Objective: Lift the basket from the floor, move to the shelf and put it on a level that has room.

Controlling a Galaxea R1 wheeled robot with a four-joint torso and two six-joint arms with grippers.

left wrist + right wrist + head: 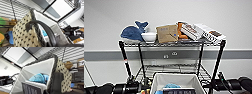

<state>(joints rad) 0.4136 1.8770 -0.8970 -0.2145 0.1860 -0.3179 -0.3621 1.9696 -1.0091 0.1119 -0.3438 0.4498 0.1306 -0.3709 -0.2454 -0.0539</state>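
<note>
The cream-white woven basket hangs raised in front of the black wire shelf, between my two arms. It holds a blue soft thing and a dark printed box. My left gripper is at the basket's left side, where the dark handle arches close to the wrist camera. On the other side, my right gripper is by the dark handle. The basket's rim stands about level with the second-from-top level, which looks bare. The floor is hidden.
The top tier carries a blue whale plush, a white bowl, a cardboard box and tilted printed boxes. Behind the shelf is a white wall with a grey band and outlets. Colourful toys lie on lower tiers.
</note>
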